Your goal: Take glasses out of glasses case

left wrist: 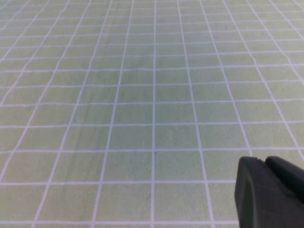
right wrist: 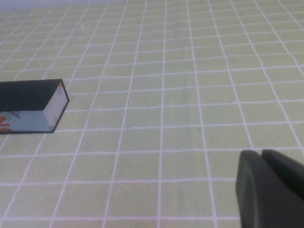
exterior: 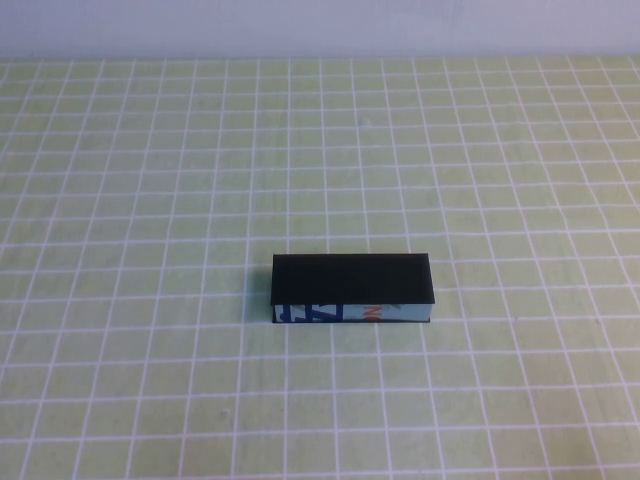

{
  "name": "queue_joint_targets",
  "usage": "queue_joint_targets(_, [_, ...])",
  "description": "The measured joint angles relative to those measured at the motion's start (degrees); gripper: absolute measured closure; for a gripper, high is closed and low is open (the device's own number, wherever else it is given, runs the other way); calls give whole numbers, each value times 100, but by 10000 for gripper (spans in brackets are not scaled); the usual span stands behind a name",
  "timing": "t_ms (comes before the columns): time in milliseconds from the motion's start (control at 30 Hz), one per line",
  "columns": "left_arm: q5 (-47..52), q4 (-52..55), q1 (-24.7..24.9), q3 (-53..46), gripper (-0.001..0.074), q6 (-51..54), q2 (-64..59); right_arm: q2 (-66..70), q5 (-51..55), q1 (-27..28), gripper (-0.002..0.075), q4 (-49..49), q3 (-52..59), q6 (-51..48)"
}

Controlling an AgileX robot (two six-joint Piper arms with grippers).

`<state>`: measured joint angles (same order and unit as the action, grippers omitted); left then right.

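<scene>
The glasses case [exterior: 352,288] lies shut near the middle of the table, a little toward my near edge, its matte-black lid down flat and its pale blue front with blue and orange print facing me. The glasses themselves are out of sight, with the lid closed over the box. My right gripper [right wrist: 271,189] hangs low over the mat on the right side of the table, well apart from the case, whose end panel [right wrist: 53,108] it sees from the side; its jaws are shut, with nothing between them. My left gripper [left wrist: 270,190] hovers over bare mat on the left side, and its jaws too are shut on nothing. The table [exterior: 150,200] wears a pale green mat ruled in white squares, ending at a plain pale wall [exterior: 320,25] along the far edge.
</scene>
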<state>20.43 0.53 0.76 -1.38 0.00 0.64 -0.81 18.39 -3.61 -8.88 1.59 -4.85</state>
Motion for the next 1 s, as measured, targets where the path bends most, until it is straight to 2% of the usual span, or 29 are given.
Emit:
queue_joint_targets(467, [-69,-142,0,0,739,0,0,0,0,0,743,0,0,0])
queue_joint_targets(567, [-260,-825,0,0,739,-171,0,0,0,0,743,0,0,0])
queue_joint_targets(767, [-922,-2834,0,0,739,-566,0,0,0,0,743,0,0,0])
queue_joint_targets(900, [-1361,-3283,0,0,739,-575,0,0,0,0,743,0,0,0])
queue_joint_targets(1000, [-1211,-3461,0,43,739,-575,-24,0,0,0,743,0,0,0])
